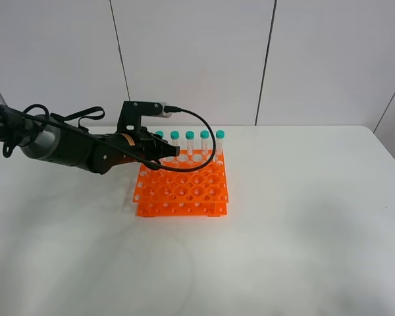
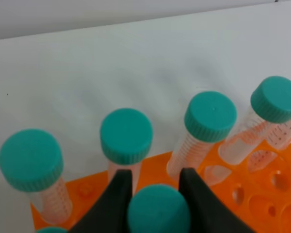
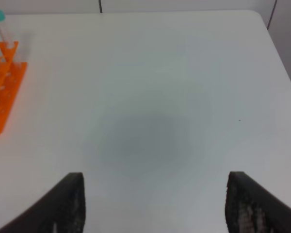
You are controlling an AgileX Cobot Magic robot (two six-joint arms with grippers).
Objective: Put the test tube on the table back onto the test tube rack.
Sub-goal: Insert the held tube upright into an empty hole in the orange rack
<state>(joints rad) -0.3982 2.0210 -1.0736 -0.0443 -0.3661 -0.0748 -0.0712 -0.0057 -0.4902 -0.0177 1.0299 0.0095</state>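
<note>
Currently the left hand (image 2: 154,180) is clamped on the test tube (image 2: 158,208) over the test tube rack (image 1: 183,189); lower vertically into a free hole; right hand (image 3: 154,204) spread apart.

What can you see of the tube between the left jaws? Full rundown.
Only the test tube's teal screw cap shows in the left wrist view: round, ribbed at the edge, plastic-looking, seen from above. It sits between the black jaws of the left gripper, close against both; contact isn't certain. Its clear body is hidden below. It stands over the orange test tube rack, one row nearer the camera than four capped tubes. Seating depth cannot be told.
</note>
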